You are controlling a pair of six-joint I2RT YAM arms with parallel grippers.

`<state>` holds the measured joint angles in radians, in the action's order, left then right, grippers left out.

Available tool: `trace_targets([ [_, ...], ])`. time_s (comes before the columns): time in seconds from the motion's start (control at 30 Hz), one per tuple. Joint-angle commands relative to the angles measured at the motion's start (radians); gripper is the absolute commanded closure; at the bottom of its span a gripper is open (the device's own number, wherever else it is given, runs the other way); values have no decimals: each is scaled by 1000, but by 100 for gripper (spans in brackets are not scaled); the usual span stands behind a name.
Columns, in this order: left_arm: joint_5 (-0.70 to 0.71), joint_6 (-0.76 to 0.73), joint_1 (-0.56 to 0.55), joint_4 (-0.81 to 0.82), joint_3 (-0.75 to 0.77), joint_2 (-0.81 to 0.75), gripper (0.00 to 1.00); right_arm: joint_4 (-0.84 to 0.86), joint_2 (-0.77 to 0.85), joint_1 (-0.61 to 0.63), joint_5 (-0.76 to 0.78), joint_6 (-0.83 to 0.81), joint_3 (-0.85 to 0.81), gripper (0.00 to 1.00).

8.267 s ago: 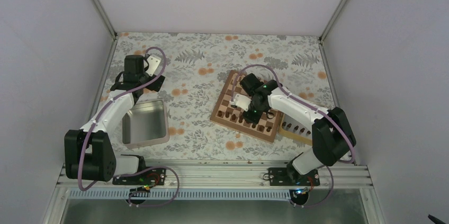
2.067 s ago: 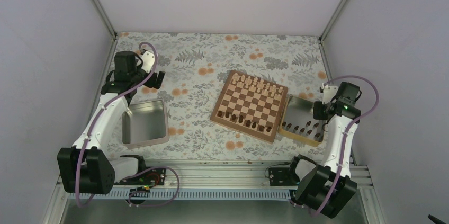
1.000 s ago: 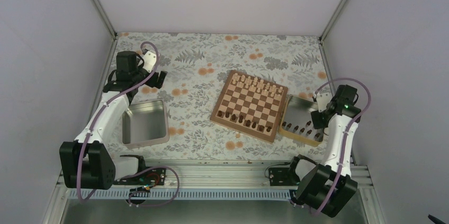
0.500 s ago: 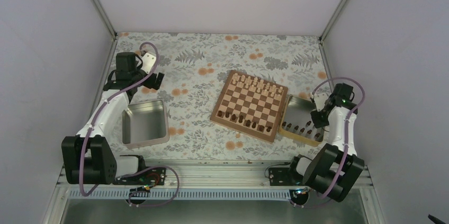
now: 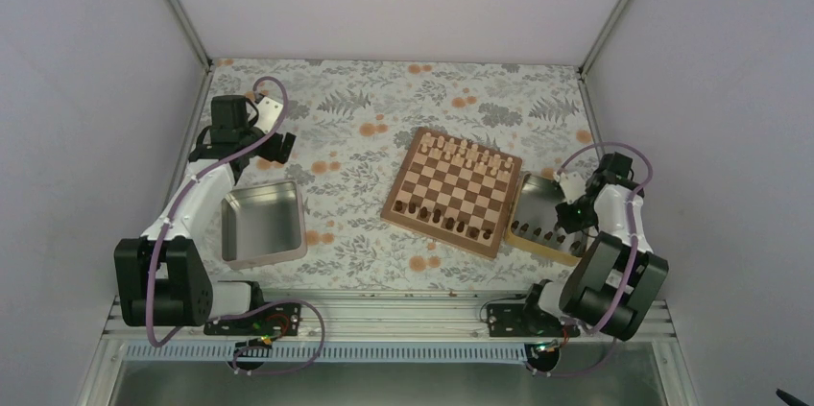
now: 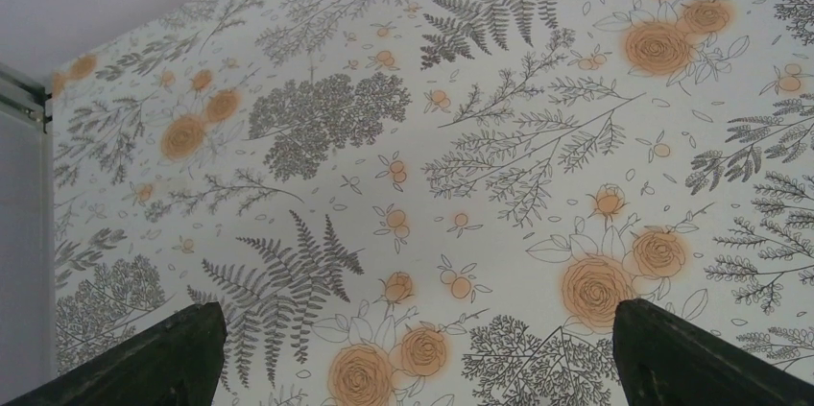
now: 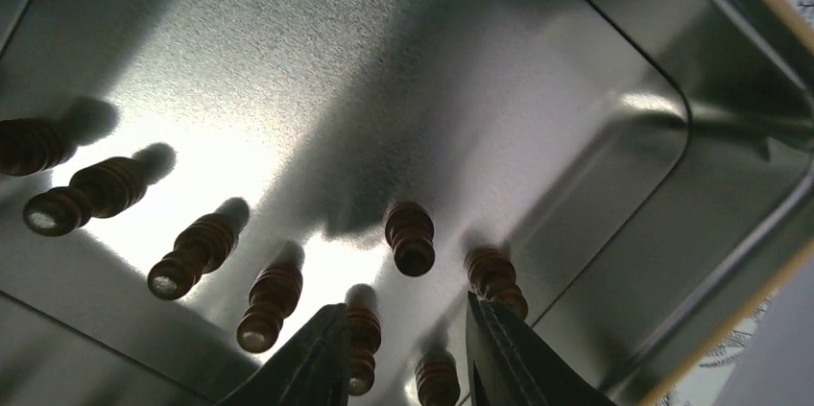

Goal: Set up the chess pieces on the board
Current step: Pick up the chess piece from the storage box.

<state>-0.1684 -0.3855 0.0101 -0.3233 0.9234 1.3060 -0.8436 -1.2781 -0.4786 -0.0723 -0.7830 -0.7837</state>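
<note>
The board (image 5: 451, 190) lies right of the table's middle, with dark chess pieces (image 5: 446, 222) along its near edge and pale ones along its far edge. More dark pieces (image 5: 542, 231) stand in the metal-floored tray (image 5: 536, 187) just right of it. My right gripper (image 5: 574, 214) reaches down into that tray. In the right wrist view its jaws (image 7: 403, 300) are partly apart around one dark piece (image 7: 437, 379), with no contact visible. Another piece (image 7: 363, 348) stands against the left finger. My left gripper (image 6: 415, 308) hangs open over the floral cloth, holding nothing.
A grey metal tin (image 5: 261, 224) sits at the near left, below the left gripper (image 5: 278, 145). The tray's raised wall (image 7: 672, 262) runs close on the right of the right gripper. Several dark pieces (image 7: 197, 257) stand in a row to its left.
The right gripper has dropped into the tray among the dark pieces and its jaws have widened. The left arm has shifted slightly.
</note>
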Motion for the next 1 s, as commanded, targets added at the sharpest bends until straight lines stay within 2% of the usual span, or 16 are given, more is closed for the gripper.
trace_targets([
  [0.0, -1, -15, 5, 19, -5, 12, 0, 35, -31, 4, -27, -16, 9, 68],
  [0.3, -1, -16, 4, 19, -8, 5, 0, 53, -88, 23, -31, -7, 19, 73],
  [0.67, -10, -16, 5, 16, -12, -6, 0, 84, -121, 57, 14, 29, 12, 75],
  [0.97, -13, -16, 5, 16, -8, -4, 0, 88, -94, 58, 1, 41, -6, 76],
])
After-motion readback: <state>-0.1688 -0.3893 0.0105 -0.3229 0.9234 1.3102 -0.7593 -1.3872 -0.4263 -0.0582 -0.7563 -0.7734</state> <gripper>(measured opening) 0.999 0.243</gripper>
